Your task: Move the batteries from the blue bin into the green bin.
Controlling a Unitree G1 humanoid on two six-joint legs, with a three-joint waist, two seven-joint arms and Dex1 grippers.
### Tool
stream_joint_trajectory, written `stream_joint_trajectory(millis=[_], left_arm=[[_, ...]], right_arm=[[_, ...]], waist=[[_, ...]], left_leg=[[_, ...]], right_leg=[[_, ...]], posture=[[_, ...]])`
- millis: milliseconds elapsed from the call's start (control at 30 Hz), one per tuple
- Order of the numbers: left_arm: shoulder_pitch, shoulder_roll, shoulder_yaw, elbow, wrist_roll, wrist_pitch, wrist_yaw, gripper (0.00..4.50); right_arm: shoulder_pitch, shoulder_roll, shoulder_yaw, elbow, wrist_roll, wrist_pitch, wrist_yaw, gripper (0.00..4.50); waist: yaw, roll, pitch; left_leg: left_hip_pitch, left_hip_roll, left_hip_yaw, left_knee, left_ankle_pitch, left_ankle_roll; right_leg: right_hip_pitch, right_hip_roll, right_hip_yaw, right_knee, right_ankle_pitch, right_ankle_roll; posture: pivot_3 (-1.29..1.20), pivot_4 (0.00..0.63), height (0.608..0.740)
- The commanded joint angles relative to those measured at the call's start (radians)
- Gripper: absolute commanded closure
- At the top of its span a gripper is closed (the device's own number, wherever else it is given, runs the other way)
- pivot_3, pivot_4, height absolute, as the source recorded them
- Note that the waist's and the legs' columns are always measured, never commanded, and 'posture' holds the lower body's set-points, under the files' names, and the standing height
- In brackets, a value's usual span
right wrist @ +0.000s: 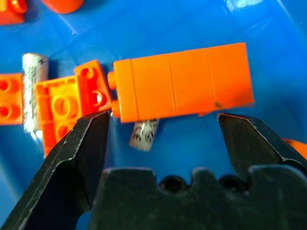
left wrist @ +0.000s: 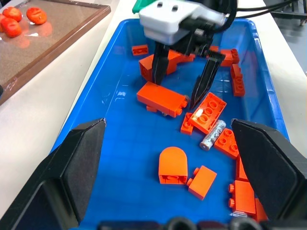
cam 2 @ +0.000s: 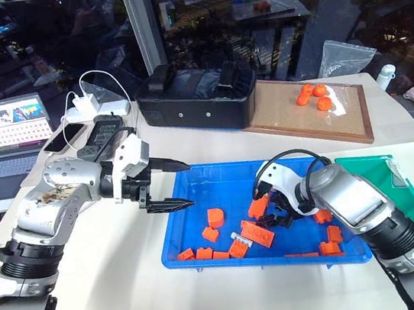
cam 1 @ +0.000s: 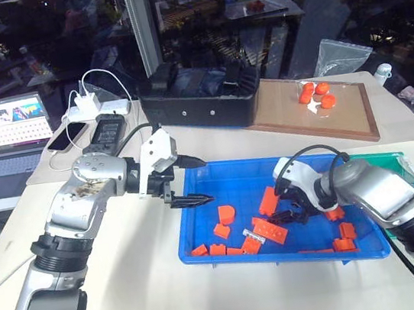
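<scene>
Silvery battery (right wrist: 144, 134) half hidden under long orange block (right wrist: 184, 81).

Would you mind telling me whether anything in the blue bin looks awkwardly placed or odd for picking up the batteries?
Yes: one battery lies partly hidden under the long orange block in the blue bin, just where the open right gripper hovers. Another battery lies wedged against studded orange blocks.
</scene>
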Motion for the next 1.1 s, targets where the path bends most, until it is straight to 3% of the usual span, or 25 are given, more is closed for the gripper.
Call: stream_joint_trajectory(millis=[33, 233, 333, 600, 800, 933, 1067, 1100], left_arm=[[-0.003, 0.016, 0.026, -0.031, -0.011, 0.002, 0.006, 0.0], [-0.002, 0.019, 0.033, -0.029, -0.032, 0.013, -0.002, 0.0], [-0.02, 0.004, 0.023, -0.007, -0.031, 0.001, -0.01, 0.0], [-0.064, -0.049, -0.009, 0.062, -0.007, -0.044, -0.046, 0.0], [-0.094, -0.085, -0.027, 0.113, 0.008, -0.078, -0.068, 0.0], [-0.097, -0.093, -0.03, 0.122, 0.011, -0.087, -0.075, 0.0], [-0.096, -0.094, -0.028, 0.117, 0.012, -0.082, -0.076, 0.0], [-0.095, -0.094, -0.028, 0.115, 0.012, -0.081, -0.076, 0.0]], right_arm=[[-0.007, -0.009, 0.007, 0.006, -0.022, -0.018, -0.011, 1.26], [-0.006, -0.086, 0.011, -0.055, -0.023, -0.075, 0.05, 3.4], [-0.029, -0.147, -0.047, -0.112, 0.002, -0.06, 0.081, 4.27], [0.004, -0.329, -0.267, -0.22, 0.095, 0.002, 0.147, 4.27], [0.19, -0.509, -0.488, -0.162, 0.059, -0.017, 0.129, 4.27], [0.353, -0.558, -0.561, -0.079, -0.019, -0.092, 0.073, 4.27], [0.455, -0.537, -0.583, -0.017, -0.061, -0.141, 0.029, 4.27], [0.465, -0.529, -0.58, -0.016, -0.061, -0.151, 0.025, 3.77]], waist=[[0.001, 0.0, 0.0], [0.001, 0.0, 0.0], [0.0, 0.0, 0.0], [0.007, -0.001, 0.001], [0.011, -0.001, 0.001], [0.008, -0.001, 0.0], [0.0, -0.001, 0.0], [-0.002, -0.001, 0.0]], left_leg=[[0.0, 0.0, 0.0, 0.0, 0.0, 0.0], [0.0, 0.0, 0.0, 0.0, 0.0, 0.0], [0.0, 0.0, 0.0, 0.0, 0.0, 0.0], [0.0, 0.0, 0.0, -0.001, 0.0, 0.0], [0.0, 0.0, 0.0, -0.001, 0.0, 0.0], [0.001, 0.0, 0.0, -0.001, 0.0, 0.0], [0.001, 0.0, 0.0, -0.001, 0.0, 0.0], [0.001, 0.0, 0.0, -0.001, 0.0, 0.0]], right_leg=[[0.0, 0.0, 0.0, 0.0, 0.0, 0.0], [0.0, 0.0, 0.0, 0.0, 0.0, 0.0], [-0.001, 0.0, 0.0, 0.0, 0.0, 0.0], [-0.001, -0.001, 0.0, 0.0, 0.0, 0.0], [0.0, -0.001, 0.0, -0.002, 0.0, 0.0], [0.001, -0.001, 0.0, -0.002, -0.001, 0.0], [0.001, -0.001, 0.001, -0.001, -0.001, 0.0], [0.001, -0.001, 0.001, -0.001, -0.001, 0.0]], posture=[[0.0, 0.15, 0.74], [0.0, 0.15, 0.74], [0.0, 0.15, 0.74], [0.0, 0.15, 0.74], [0.0, 0.15, 0.74], [0.0, 0.15, 0.74], [0.0, 0.15, 0.74], [0.0, 0.15, 0.74]])
